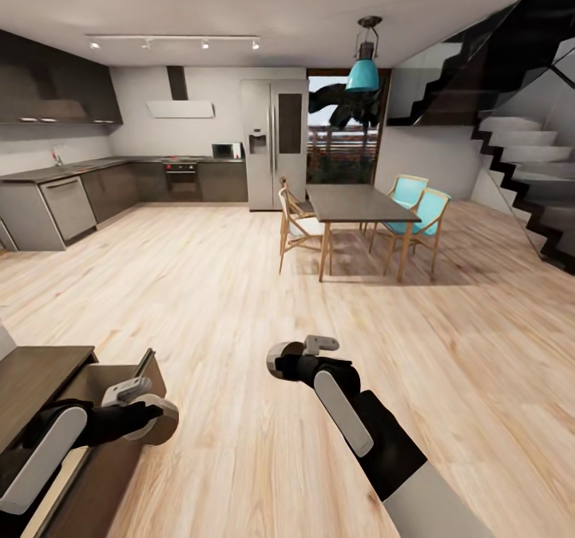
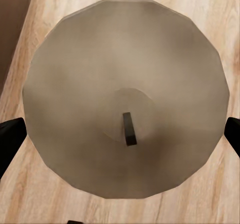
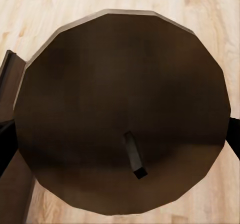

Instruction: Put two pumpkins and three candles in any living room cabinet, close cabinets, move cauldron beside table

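We see each candle top-on, so its sides stay hidden: the left candle (image 2: 125,99) covers most of its wrist view, and the dark fingertips (image 2: 10,139) are cut by both edges. The right candle (image 3: 122,114) sits in shadow, its colour hard to tell. The cabinet (image 1: 40,378) runs off the head view's corner; its open drawer (image 1: 120,378) is partly hidden behind the left arm.

Both arms reach forward (held low); left fingers (image 2: 10,141) and right fingers (image 3: 7,146) grip candles.
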Controlling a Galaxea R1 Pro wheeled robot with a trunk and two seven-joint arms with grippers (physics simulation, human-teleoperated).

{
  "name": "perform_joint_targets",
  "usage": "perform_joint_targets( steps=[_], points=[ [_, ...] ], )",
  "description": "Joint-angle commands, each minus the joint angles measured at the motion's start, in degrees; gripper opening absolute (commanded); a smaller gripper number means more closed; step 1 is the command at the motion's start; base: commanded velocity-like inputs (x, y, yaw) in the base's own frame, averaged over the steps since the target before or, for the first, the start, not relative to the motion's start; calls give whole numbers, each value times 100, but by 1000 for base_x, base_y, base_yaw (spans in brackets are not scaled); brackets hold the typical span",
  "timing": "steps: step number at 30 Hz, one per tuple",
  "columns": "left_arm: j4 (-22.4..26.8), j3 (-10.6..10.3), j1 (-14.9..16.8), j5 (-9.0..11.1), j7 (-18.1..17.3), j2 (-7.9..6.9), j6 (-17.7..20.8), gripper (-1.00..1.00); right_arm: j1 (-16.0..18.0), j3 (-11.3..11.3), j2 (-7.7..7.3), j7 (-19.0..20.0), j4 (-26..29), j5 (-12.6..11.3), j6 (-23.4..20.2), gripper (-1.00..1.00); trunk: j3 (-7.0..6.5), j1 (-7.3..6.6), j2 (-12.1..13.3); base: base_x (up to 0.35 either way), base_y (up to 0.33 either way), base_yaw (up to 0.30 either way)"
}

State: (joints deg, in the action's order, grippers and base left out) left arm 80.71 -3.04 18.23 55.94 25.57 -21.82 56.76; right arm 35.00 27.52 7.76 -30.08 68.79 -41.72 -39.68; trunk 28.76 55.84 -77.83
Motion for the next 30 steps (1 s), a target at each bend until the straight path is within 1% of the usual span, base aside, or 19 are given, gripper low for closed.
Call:
perform_joint_targets(
  steps=[1,18,30],
  points=[
    [4,-10,5,63,63,-4,1,-100,6,8,-1,-59,9,-54,2,-100,6,3,-4,321,0,0],
    [6,-12,5,65,63,2,1,-100,6,8,-1,-16,11,-49,5,-100,6,3,-4,321,0,2],
    [-2,-11,5,62,63,3,1,-100,6,8,0,34,3,-48,5,-100,6,3,-4,321,0,93]
  ],
)
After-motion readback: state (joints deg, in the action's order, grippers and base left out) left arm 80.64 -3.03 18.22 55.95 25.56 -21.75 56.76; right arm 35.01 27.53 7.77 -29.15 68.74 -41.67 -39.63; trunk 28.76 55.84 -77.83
